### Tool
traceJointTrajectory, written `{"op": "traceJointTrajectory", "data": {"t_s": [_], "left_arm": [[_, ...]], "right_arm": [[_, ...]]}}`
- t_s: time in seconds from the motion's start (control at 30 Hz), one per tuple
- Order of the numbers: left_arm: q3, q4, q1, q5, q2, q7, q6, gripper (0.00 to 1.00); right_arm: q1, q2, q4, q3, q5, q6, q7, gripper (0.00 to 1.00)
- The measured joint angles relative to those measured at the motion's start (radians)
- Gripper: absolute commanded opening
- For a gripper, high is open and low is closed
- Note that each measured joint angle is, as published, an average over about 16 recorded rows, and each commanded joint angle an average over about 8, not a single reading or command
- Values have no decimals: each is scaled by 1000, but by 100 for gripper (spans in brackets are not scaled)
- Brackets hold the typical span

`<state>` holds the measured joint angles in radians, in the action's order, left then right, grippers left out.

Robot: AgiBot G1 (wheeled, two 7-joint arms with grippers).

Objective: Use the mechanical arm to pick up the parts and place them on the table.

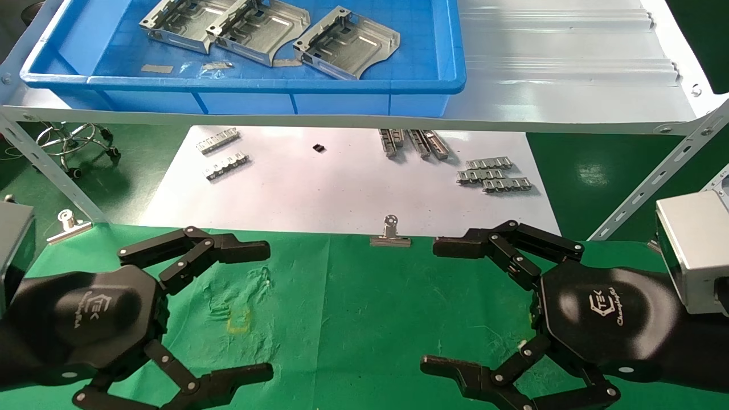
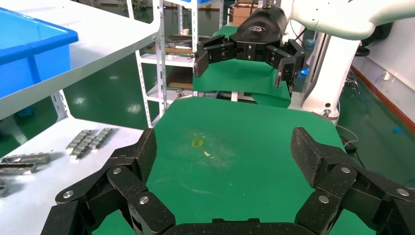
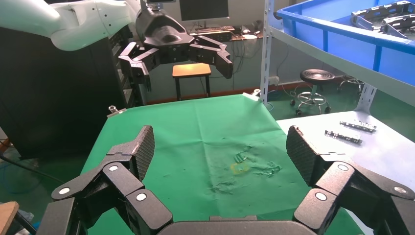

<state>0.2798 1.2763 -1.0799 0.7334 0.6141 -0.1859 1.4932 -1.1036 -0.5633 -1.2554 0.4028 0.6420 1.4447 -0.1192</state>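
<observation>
Three silvery stamped parts [image 1: 176,20] [image 1: 259,25] [image 1: 347,42] lie side by side in a blue bin [image 1: 245,84] on the raised shelf; they also show in the right wrist view as parts [image 3: 386,12]. Below is the table [image 1: 353,307] in creased green cloth with a small yellow square mark [image 1: 239,324] [image 2: 197,143] [image 3: 239,168]. My left gripper [image 1: 269,312] [image 2: 227,147] hovers open over the cloth's left side, holding nothing. My right gripper [image 1: 430,306] [image 3: 221,147] faces it from the right, also open and holding nothing.
The pale ribbed shelf [image 1: 569,68] overhangs a white sheet [image 1: 319,188] that carries grey toothed strips [image 1: 492,175]. Binder clips [image 1: 390,234] [image 1: 68,225] hold the cloth's far edge. Slanted shelf legs [image 1: 655,182] stand at both sides, and a stool [image 1: 74,139] at far left.
</observation>
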Motion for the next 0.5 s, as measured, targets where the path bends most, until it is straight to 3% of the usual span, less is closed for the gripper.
{"op": "traceJointTrajectory", "data": {"t_s": [0.4,0.43,0.5], "left_arm": [[0,0,0,0,0,0,0,100],[0,0,0,0,0,0,0,100],[0,0,0,0,0,0,0,100]], "right_arm": [[0,0,0,0,0,0,0,100],[0,0,0,0,0,0,0,98],[0,0,0,0,0,0,0,76]]}}
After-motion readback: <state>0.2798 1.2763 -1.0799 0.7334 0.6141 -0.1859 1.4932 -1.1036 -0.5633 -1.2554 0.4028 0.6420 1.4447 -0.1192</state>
